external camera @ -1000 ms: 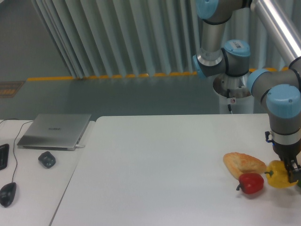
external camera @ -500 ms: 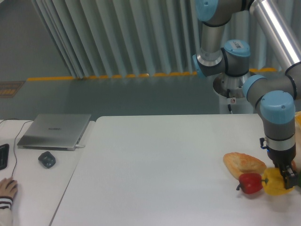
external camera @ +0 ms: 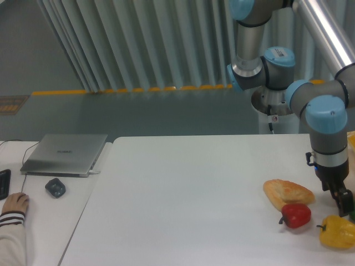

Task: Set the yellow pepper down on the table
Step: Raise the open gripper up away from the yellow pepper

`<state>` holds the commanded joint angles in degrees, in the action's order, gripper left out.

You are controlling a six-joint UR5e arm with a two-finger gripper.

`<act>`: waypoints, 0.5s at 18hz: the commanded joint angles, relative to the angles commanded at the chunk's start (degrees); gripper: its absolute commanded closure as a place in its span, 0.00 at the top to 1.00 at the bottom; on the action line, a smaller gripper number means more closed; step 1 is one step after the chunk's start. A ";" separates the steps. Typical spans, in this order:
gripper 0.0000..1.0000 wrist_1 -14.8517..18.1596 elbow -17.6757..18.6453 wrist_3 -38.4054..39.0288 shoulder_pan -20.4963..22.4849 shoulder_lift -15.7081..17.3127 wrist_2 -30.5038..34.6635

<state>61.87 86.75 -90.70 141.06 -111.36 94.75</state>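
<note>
The yellow pepper [external camera: 337, 232] lies on the white table [external camera: 183, 199] near its front right corner, stem pointing left. My gripper [external camera: 340, 201] hangs above and behind it, pointing down, fingers apart and holding nothing. A wide gap separates the fingertips from the pepper. The right edge of the frame cuts off part of the pepper.
A red pepper [external camera: 295, 215] sits just left of the yellow one, with a bread roll [external camera: 287, 192] behind it. On the side desk to the left are a closed laptop [external camera: 64, 154], a small dark object [external camera: 55, 187] and a person's hand [external camera: 14, 204].
The gripper let go of the yellow pepper and rose; the pepper now rests lower and further right on the table. The person's hand has come further in on the left desk.
</note>
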 joint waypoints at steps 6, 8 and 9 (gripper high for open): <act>1.00 12.73 -6.76 -0.62 1.85 0.80 -3.34; 1.00 15.71 -9.48 -0.62 1.85 -0.17 -3.34; 1.00 16.87 -10.54 -0.62 1.85 -0.69 -3.26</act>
<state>78.74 76.21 -91.32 142.91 -112.06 91.49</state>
